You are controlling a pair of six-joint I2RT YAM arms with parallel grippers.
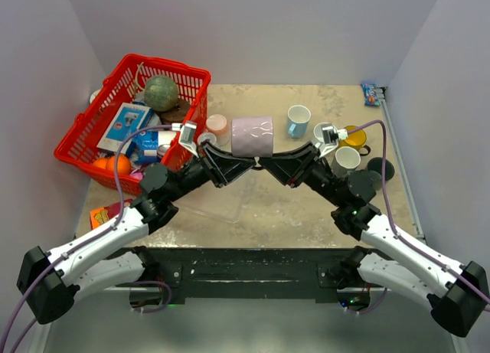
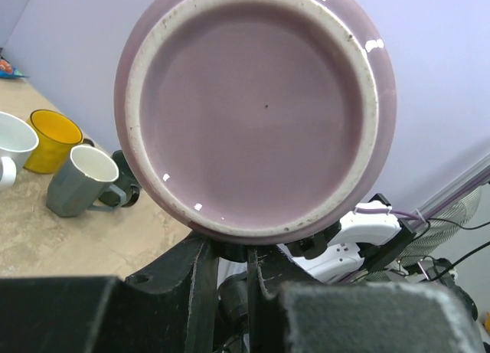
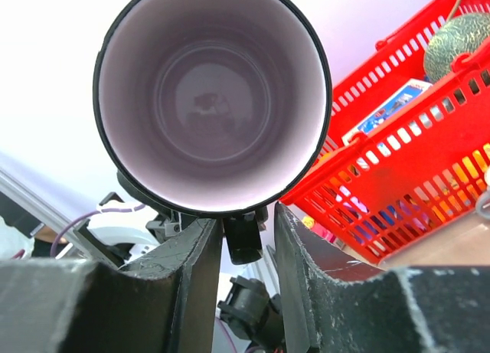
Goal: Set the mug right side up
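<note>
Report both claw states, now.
Left claw: closed, holding the mug.
Right claw: open just beside the mug, not gripping.

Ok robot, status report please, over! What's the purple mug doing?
Left tool shut on purple mug. Right tool jaws apart at its open end. Mug in the air, on its side between both tools. Nothing in the way.
</note>
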